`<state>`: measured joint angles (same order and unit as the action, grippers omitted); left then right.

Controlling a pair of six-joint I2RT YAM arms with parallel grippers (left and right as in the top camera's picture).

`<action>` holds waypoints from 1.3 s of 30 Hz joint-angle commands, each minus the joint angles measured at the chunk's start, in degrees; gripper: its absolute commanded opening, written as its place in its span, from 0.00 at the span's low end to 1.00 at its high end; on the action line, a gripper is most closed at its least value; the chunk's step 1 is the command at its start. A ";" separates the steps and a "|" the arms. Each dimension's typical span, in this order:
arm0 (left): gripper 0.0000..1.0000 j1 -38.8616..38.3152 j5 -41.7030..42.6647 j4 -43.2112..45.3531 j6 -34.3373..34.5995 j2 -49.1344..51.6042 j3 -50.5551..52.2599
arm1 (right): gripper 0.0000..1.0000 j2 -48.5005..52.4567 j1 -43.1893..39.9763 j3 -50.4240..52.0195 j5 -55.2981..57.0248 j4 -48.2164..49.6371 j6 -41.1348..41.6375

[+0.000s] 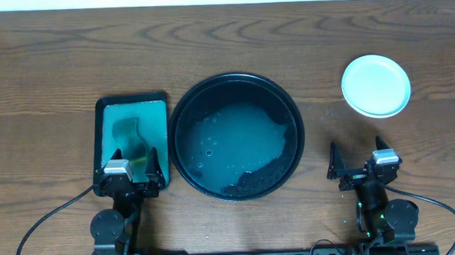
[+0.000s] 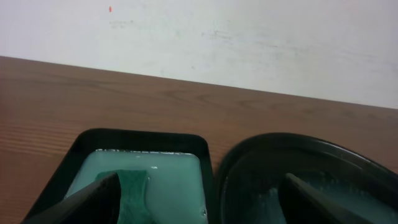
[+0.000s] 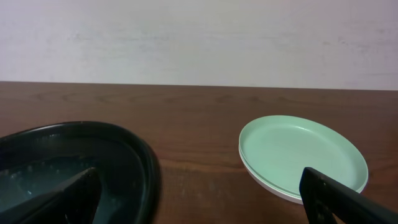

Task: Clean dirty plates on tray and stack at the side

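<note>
The round black tray sits mid-table and holds only pale soapy water; it also shows in the left wrist view and the right wrist view. The plates lie stacked on the table at the right, a mint green one on top, a white rim beneath it in the right wrist view. My left gripper is open and empty over the near end of the green sponge tray. My right gripper is open and empty near the front edge, below the stack.
A rectangular dark green tray with pale water and a green sponge lies left of the black tray, also in the left wrist view. Bare wooden table surrounds them; a pale wall lies behind.
</note>
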<state>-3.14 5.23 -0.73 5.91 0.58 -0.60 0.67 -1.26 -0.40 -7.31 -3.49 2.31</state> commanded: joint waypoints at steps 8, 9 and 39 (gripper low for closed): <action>0.81 -0.22 7.41 -2.23 -8.68 -0.48 0.37 | 0.99 -0.37 -0.15 0.11 -0.46 -0.17 -0.68; 0.81 -0.22 7.41 -2.23 -8.68 -0.48 0.37 | 0.99 -0.37 -0.15 0.11 -0.46 -0.17 -0.68; 0.81 -0.22 7.19 -2.23 -8.24 -0.35 0.37 | 0.99 -0.37 -0.15 0.11 -0.46 -0.15 -0.68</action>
<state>-3.14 9.39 -0.40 -1.58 0.58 -0.71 0.67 -1.26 -0.40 -7.29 -3.49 2.31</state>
